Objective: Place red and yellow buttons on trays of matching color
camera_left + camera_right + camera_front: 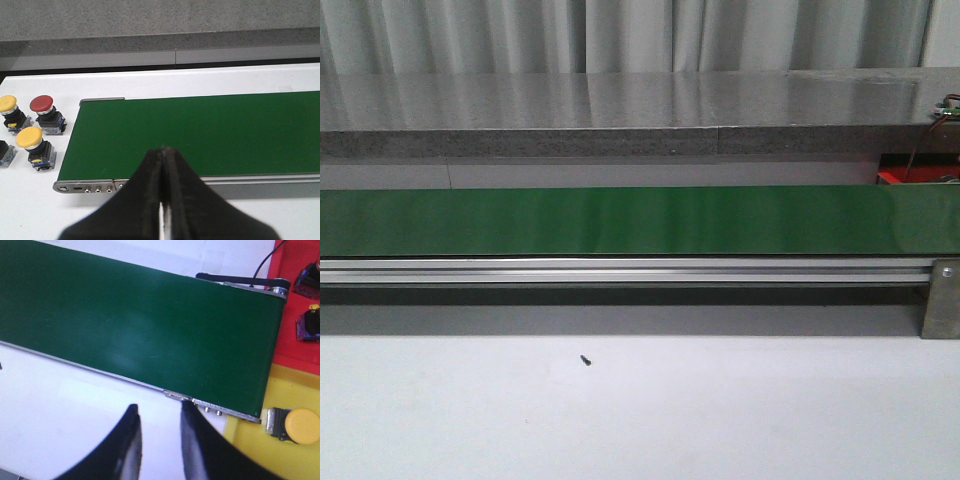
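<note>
In the left wrist view, a red button [41,104] and two yellow buttons [8,104] [29,137] stand on the white table beside the end of the green conveyor belt [200,132]. My left gripper [163,150] is shut and empty over the belt's near edge. In the right wrist view, a yellow button [299,426] lies on the yellow tray [260,450], and the red tray [295,315] holds button bodies [307,325]. My right gripper [159,410] is open and empty above the white table by the belt's end. Neither gripper shows in the front view.
The belt [620,220] spans the front view with an aluminium rail [620,270] below it. A small dark screw [585,360] lies on the white table. A grey stone ledge [620,110] runs behind. A black cable [262,267] crosses near the red tray.
</note>
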Robot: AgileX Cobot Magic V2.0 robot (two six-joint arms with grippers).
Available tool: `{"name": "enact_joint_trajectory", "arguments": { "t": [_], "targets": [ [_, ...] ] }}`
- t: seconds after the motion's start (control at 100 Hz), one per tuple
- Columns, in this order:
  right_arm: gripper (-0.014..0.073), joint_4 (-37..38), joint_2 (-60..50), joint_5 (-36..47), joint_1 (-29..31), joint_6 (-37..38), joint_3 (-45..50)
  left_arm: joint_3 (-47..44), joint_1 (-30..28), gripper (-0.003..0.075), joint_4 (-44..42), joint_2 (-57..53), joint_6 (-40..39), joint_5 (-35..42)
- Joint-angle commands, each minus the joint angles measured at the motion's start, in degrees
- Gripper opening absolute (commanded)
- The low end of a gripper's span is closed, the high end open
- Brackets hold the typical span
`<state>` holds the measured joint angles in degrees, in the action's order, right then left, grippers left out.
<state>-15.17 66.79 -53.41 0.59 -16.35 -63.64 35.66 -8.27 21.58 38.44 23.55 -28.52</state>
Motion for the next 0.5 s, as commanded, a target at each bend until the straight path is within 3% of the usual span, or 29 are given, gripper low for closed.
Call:
{"name": "enact_joint_trajectory", "arguments": {
  "t": [0.0,0.07,0.33,0.49],
  "targets": [
    [0.0038,-0.2,-2.2,1.1,-0.1,0.2,-1.4,1.6,0.4,-0.0019,1.1,0.3,0.0,3.6],
    [-0.0075,-0.2,-2.5,1.4,-0.1,0.2,-1.4,1.6,0.4,-0.0019,1.1,0.3,0.0,3.6],
    [-0.0071,-0.2,-2.5,-0.3,-0.1,0.2,-1.4,2.0,0.1,-0.0004,1.0,0.3,-0.1,3.6],
    [-0.0071,-0.2,-2.5,-0.2,-0.1,0.2,-1.4,4.3,-2.2,0.0127,0.6,0.3,-0.1,2.5]
  ]
}}
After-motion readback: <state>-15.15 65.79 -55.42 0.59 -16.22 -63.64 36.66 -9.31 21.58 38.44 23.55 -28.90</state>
